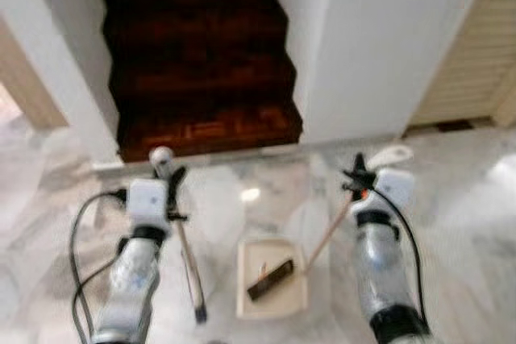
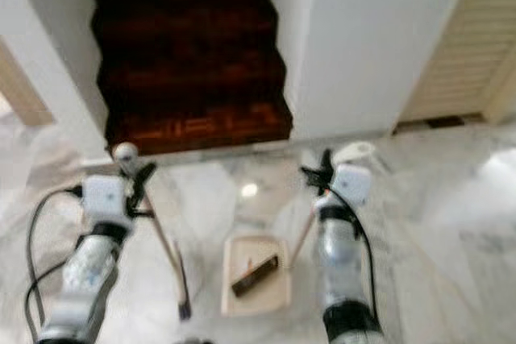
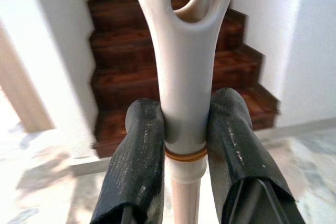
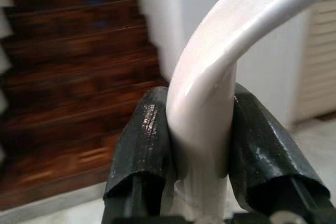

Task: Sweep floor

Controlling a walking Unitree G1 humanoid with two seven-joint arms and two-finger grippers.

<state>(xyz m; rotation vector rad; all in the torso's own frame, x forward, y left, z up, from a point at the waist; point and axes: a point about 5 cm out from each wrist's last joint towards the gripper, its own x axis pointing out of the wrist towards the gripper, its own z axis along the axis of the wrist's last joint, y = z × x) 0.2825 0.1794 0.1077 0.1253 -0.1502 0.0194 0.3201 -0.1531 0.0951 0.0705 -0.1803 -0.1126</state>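
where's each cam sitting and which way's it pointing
Eye views: on the head, looking forward and down at both arms, dustpan, marble floor, wooden stairs.
Left wrist: along the left hand, shut on the broom handle.
Right wrist: along the right hand, shut on the dustpan handle.
All views share the stairs.

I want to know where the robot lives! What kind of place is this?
Probably a hallway inside a house. Dark wooden stairs go up between white walls, the floor is shiny marble, and a slatted door stands nearby.
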